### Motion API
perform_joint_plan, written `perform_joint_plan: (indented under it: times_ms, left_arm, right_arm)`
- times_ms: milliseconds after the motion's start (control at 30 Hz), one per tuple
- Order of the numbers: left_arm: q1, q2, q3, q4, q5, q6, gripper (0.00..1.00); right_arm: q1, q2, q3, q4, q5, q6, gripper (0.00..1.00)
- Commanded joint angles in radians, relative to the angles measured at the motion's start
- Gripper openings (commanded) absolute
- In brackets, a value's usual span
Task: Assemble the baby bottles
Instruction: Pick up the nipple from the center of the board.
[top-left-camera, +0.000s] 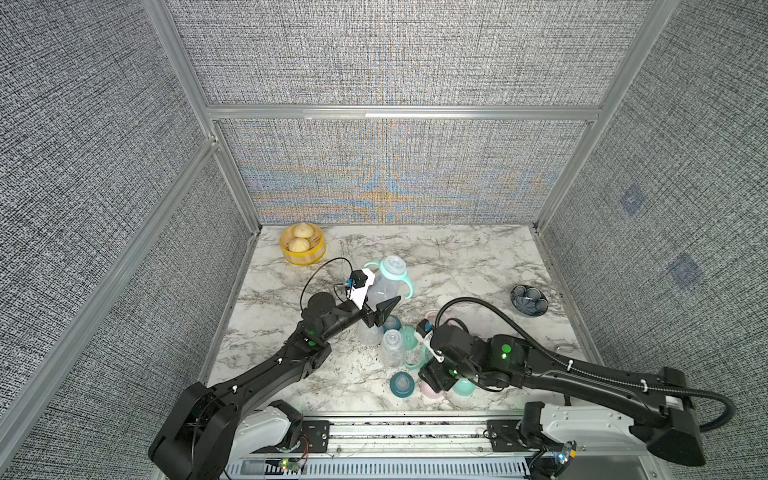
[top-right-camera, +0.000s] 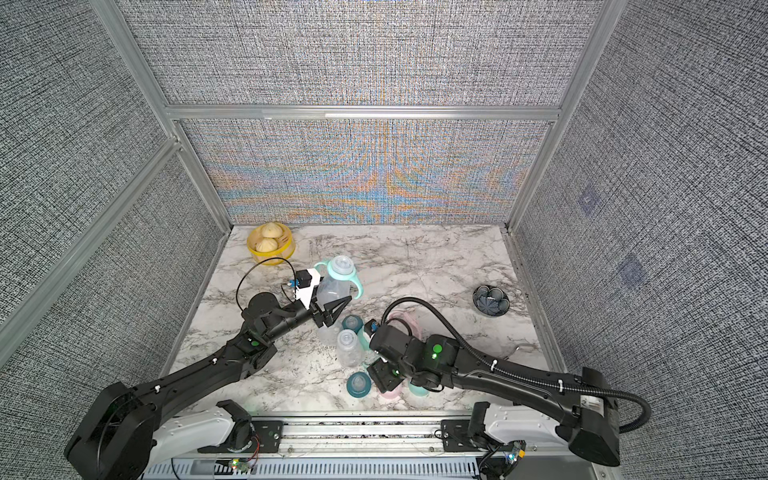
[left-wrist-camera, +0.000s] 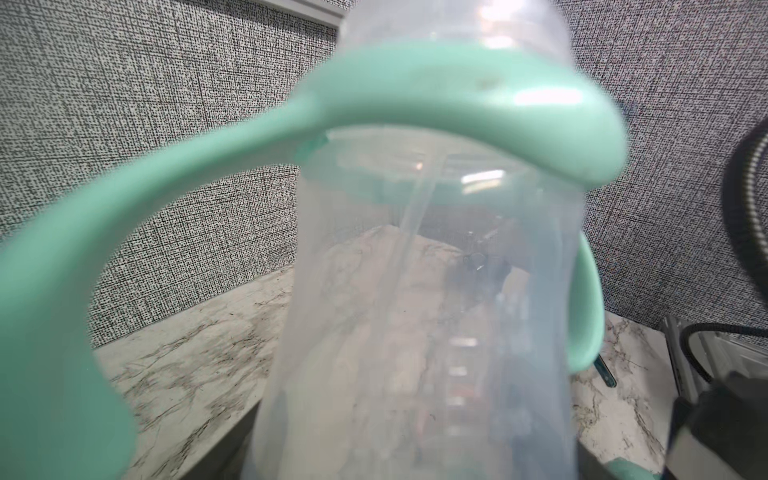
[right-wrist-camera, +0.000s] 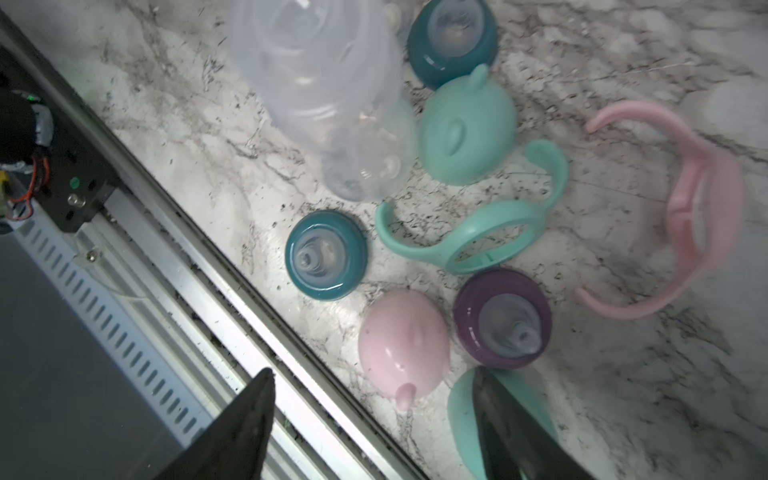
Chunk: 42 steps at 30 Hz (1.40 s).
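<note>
Left claw (top-left-camera: 386, 307): closed on the lower body of held bottle (top-left-camera: 383, 286), clear plastic, upright, rising above the fingers. Fitted mint handle (left-wrist-camera: 415, 104) ringed round its neck, loops hanging down either side, seen very close in left wrist view. The base is well clear of the marble table (top-left-camera: 457, 257).

Just under left claw, toward right arm: far teal collar (top-left-camera: 391, 322), nipple up. Beside it, partly hidden under the claw, what looks like a third clear bottle (top-left-camera: 368, 332).

Right claw (right-wrist-camera: 372, 372): fingers spread wide, gripping nothing, pointed down at the table near the front rail.
- Directly under the gap between fingers: pink cap (right-wrist-camera: 403, 345), dome up.
- Under one finger, partly covered: second mint cap (right-wrist-camera: 459, 415).
- Just past that fingertip, just beside pink cap: purple collar (right-wrist-camera: 503, 318), nipple up.
- A little past the tips: near teal collar (right-wrist-camera: 326, 253), nipple up.
- Beyond purple collar: loose mint handle (right-wrist-camera: 498, 212), lying flat.
- Farther out: standing bottle (right-wrist-camera: 324, 83), upright; eared mint cap (right-wrist-camera: 467, 124) just beside it.
- Off to the side, apart from the cluster: pink handle (right-wrist-camera: 702, 208), on edge, blurred.

Well beyond left claw, in the back corner: yellow basket (top-left-camera: 302, 255) holding buns. Well apart from right claw, toward the side wall: dark bowl (top-left-camera: 528, 300).
</note>
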Motion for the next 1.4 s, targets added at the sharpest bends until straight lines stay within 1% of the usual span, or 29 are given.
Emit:
perform_joint_plan:
  times_ms: [0, 167, 333, 567, 700, 867, 1367]
  left_arm:
    - [0.001, 0.005, 0.015, 0.043, -0.008, 0.008, 0.02]
    - [0.002, 0.007, 0.024, 0.032, -0.011, 0.018, 0.02]
    - [0.002, 0.008, 0.029, 0.029, -0.009, 0.018, 0.02]
    - [0.002, -0.011, 0.034, 0.0, -0.009, 0.026, 0.02]
    - [0.002, -0.021, 0.036, -0.017, -0.009, 0.032, 0.02]
    - [0.002, -0.034, 0.033, -0.03, -0.01, 0.035, 0.02]
    - [0.002, -0.039, 0.039, -0.045, -0.012, 0.04, 0.02]
  right_arm:
    - [0.065, 0.026, -0.005, 0.032, 0.059, 0.07, 0.75]
    - [0.145, 0.085, -0.023, 0.093, 0.066, 0.106, 0.75]
    - [0.175, 0.173, -0.034, 0.188, 0.054, 0.127, 0.75]
    - [0.176, 0.293, -0.058, 0.306, 0.059, 0.154, 0.77]
    - [0.176, 0.346, -0.055, 0.336, 0.096, 0.158, 0.78]
    - [0.173, 0.406, -0.039, 0.361, 0.114, 0.141, 0.79]
    - [0.172, 0.476, -0.013, 0.37, 0.149, 0.121, 0.8]
